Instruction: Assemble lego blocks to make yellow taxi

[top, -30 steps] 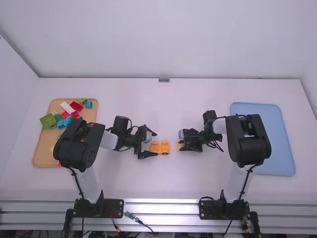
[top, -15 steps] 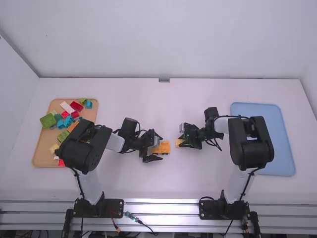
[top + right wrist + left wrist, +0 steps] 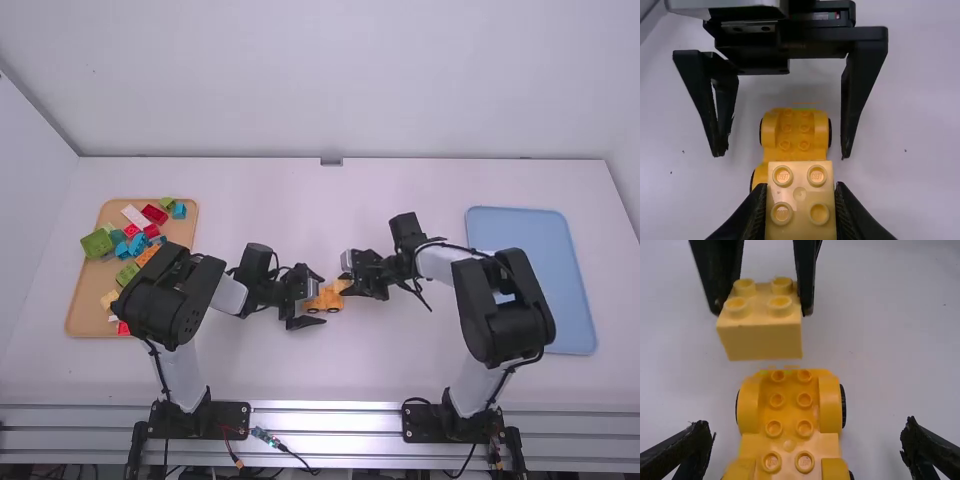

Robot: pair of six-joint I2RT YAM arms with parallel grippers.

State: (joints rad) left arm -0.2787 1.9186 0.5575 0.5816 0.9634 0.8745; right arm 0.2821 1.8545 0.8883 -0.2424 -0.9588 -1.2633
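At the table's middle, my left gripper [image 3: 312, 302] stands open around the orange-yellow wheeled car base [image 3: 326, 300]. In the left wrist view the left gripper [image 3: 807, 447] has its fingers wide apart on either side of the car base [image 3: 790, 412], not touching it. My right gripper [image 3: 348, 274] is at the base's right end. The right gripper [image 3: 801, 200] is shut on a pale yellow block [image 3: 800, 192] with four studs on top. In the left wrist view this yellow block [image 3: 762, 337] hangs above and beyond one end of the base, apart from it.
A tan tray [image 3: 85, 322] at the left holds several red, green, blue, orange and yellow blocks, with the left arm passing over its edge. A blue tray [image 3: 572, 300] lies at the right, partly behind the right arm.
The left gripper has shifted right and slightly down, around the car base. My right gripper has carried the yellow block left and slightly up to the base.
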